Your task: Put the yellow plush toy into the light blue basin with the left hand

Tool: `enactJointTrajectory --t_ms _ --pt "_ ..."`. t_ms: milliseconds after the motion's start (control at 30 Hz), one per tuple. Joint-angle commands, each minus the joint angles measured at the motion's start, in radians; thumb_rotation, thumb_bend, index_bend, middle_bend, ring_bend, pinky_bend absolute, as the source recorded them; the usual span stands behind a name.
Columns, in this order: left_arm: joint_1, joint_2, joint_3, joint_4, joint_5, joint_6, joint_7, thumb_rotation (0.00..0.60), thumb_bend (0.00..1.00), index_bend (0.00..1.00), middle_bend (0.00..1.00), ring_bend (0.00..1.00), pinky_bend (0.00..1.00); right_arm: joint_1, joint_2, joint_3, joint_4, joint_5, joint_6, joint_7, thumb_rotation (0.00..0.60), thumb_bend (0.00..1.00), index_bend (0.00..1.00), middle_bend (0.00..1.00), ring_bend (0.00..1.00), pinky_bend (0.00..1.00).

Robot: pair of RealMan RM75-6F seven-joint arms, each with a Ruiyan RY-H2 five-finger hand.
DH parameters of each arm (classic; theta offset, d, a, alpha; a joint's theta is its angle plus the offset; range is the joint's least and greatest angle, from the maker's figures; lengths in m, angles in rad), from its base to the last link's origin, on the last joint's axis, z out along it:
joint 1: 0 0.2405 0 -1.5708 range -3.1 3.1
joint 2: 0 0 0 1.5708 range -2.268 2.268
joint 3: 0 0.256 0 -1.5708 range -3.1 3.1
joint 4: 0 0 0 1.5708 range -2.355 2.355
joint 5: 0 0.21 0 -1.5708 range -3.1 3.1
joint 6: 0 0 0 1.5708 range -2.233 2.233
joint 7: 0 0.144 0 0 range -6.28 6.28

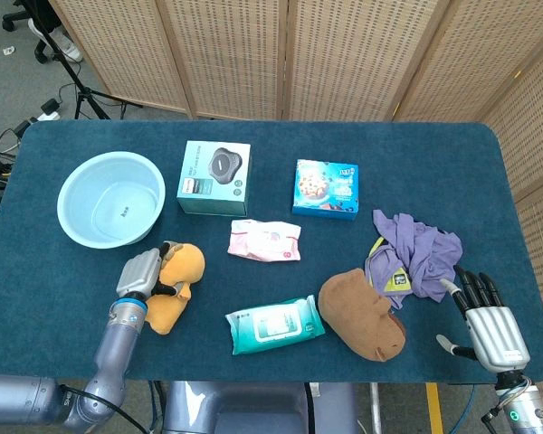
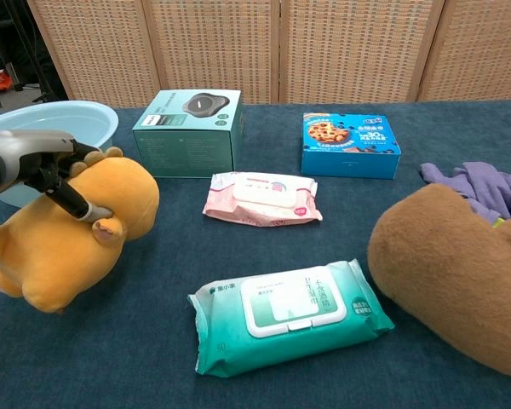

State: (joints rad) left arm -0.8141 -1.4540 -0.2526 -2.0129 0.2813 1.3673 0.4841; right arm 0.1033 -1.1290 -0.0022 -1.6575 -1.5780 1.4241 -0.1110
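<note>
The yellow plush toy [image 1: 177,276] [image 2: 77,226] hangs just above the table's front left, gripped around its head by my left hand [image 1: 139,274] [image 2: 36,164]. It has come up off the cloth in the chest view. The light blue basin [image 1: 75,221] [image 2: 77,136] stands empty behind and left of the toy, a short way off. My right hand [image 1: 487,322] hovers at the front right corner with fingers spread, holding nothing; the chest view does not show it.
A teal box [image 1: 214,177] stands right of the basin, a blue cookie box [image 1: 326,187] further right. A pink wipes pack [image 1: 265,240], a green wipes pack [image 1: 274,325], a brown plush [image 1: 362,313] and purple cloth [image 1: 416,253] lie across the front and right.
</note>
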Motion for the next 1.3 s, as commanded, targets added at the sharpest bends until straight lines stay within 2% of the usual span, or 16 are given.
enactJointTrajectory --t_ms 33,300,500,733,1200,1300 --pt "-0.001 0.030 -0.038 -0.042 0.016 0.001 -0.007 0.600 0.70 0.71 0.36 0.35 0.39 0.000 0.000 0.001 0.001 0.000 0.001 0.001 0.600 0.21 0.14 0.00 0.00 0.00" --pt "-0.029 0.142 -0.157 -0.108 0.001 0.007 0.021 0.600 0.68 0.71 0.36 0.35 0.39 0.001 -0.001 -0.002 -0.001 -0.002 -0.003 -0.005 0.600 0.21 0.14 0.00 0.00 0.00" --pt "-0.044 0.230 -0.201 -0.070 0.007 -0.001 0.061 0.600 0.66 0.71 0.36 0.35 0.40 0.000 -0.001 -0.005 -0.007 -0.003 -0.004 -0.012 0.600 0.21 0.14 0.00 0.00 0.00" --pt "-0.049 0.261 -0.163 0.076 0.103 -0.056 0.086 0.600 0.64 0.71 0.36 0.35 0.39 0.000 -0.004 -0.009 -0.010 -0.009 -0.006 -0.027 0.600 0.21 0.14 0.00 0.00 0.00" --pt "-0.053 0.174 -0.051 0.485 0.317 -0.199 0.045 0.600 0.61 0.71 0.35 0.35 0.39 0.011 -0.022 -0.004 0.001 0.017 -0.036 -0.055 0.600 0.21 0.14 0.00 0.00 0.00" --pt "-0.045 0.144 -0.033 0.546 0.339 -0.205 0.033 0.600 0.58 0.68 0.31 0.34 0.39 0.015 -0.026 -0.003 0.003 0.022 -0.045 -0.063 0.600 0.21 0.14 0.00 0.00 0.00"
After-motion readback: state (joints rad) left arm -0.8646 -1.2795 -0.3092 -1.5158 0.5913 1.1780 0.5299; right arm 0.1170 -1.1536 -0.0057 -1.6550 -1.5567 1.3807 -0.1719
